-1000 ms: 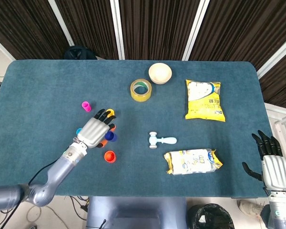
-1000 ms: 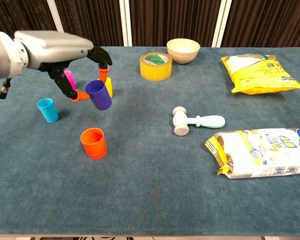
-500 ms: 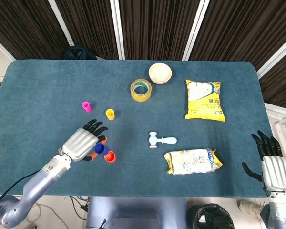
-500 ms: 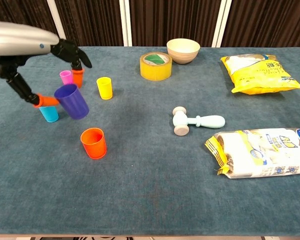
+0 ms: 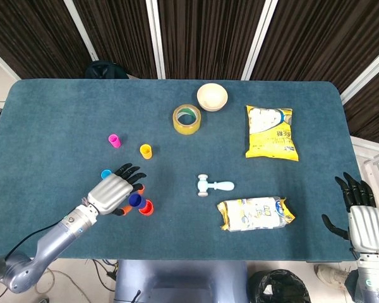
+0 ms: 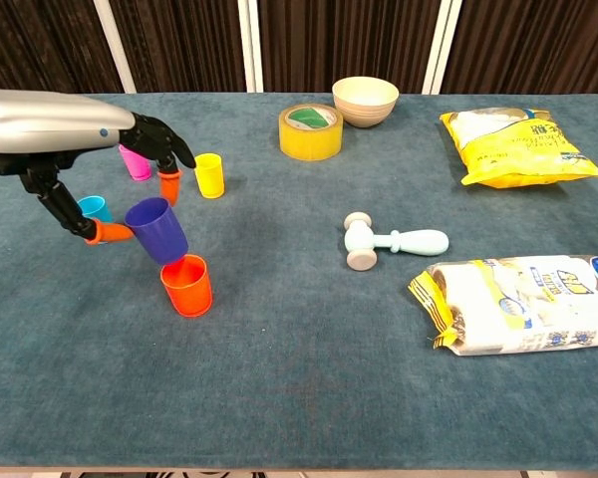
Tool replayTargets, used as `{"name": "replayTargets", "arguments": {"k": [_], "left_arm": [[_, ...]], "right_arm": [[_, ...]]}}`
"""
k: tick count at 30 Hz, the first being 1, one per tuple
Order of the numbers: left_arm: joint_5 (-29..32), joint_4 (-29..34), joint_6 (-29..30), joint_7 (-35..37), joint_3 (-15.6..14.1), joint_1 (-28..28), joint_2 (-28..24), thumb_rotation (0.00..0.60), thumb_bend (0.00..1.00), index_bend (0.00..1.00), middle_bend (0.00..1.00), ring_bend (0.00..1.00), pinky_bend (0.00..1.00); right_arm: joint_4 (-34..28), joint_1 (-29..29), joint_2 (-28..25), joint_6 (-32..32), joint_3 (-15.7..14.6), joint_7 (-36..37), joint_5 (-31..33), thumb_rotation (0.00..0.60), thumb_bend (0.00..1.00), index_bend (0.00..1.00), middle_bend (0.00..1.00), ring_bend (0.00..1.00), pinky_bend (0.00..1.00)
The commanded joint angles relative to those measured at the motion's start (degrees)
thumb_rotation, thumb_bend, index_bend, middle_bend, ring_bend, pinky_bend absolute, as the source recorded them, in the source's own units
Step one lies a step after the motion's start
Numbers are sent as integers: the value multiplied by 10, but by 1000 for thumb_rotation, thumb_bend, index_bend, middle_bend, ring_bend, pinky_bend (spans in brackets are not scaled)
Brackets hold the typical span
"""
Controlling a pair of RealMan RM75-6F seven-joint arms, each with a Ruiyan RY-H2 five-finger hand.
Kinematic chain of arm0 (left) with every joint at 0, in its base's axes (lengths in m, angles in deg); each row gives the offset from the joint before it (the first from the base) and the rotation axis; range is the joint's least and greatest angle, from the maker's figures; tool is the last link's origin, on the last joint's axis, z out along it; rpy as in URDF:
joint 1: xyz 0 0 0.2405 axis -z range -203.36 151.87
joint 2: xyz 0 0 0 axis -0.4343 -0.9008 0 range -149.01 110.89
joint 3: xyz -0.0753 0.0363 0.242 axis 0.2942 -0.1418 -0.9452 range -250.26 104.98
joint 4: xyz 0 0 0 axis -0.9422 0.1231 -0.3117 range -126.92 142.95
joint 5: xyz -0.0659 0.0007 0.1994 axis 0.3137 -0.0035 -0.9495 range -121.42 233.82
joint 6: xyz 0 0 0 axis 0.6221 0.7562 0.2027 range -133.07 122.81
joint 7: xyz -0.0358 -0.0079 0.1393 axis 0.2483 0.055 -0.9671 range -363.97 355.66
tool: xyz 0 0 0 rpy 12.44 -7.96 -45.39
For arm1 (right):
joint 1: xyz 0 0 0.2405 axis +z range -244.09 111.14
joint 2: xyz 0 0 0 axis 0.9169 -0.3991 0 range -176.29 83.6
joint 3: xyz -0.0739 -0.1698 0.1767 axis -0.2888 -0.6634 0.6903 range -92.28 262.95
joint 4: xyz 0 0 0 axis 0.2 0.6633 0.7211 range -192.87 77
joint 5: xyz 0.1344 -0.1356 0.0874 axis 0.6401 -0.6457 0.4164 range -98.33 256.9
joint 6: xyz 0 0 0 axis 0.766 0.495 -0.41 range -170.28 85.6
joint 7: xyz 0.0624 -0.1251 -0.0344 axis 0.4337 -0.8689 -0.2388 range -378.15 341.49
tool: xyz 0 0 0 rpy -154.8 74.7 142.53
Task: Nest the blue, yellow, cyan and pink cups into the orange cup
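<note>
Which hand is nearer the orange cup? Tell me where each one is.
Left. The left hand holds the blue cup just above the orange cup; the right hand rests far off at the table's right edge.

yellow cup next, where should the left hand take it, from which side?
Pinch the yellow cup across its side wall near the rim, coming from above and the robot's left. It stands upright, mouth up, with open cloth around it; the pink cup sits apart, so fingers probably fit either side.
</note>
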Motion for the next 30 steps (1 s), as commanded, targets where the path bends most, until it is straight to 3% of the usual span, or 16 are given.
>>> {"name": "replayTargets", "arguments": {"k": [1, 11, 23, 30], "left_arm": [[-5, -10, -5, 4, 2, 4, 10, 600, 286, 388, 138, 0, 11], [-3, -21, -13, -5, -4, 10, 25, 600, 286, 380, 138, 0, 11], [19, -24, -17, -39, -8, 18, 31, 600, 230, 218, 131, 0, 10], [32, -8, -6, -48, -5, 17, 22, 600, 228, 172, 132, 0, 10]], "right_arm": [[0, 0, 0, 0, 0, 1, 0, 600, 324, 106, 44, 96, 3], [-1, -1, -2, 4, 4, 6, 3, 600, 325, 106, 44, 96, 3], [0, -1, -2, 1, 4, 6, 6, 600, 324, 106, 44, 96, 3], [0, -1, -2, 0, 5, 6, 8, 600, 324, 106, 44, 96, 3]]}}
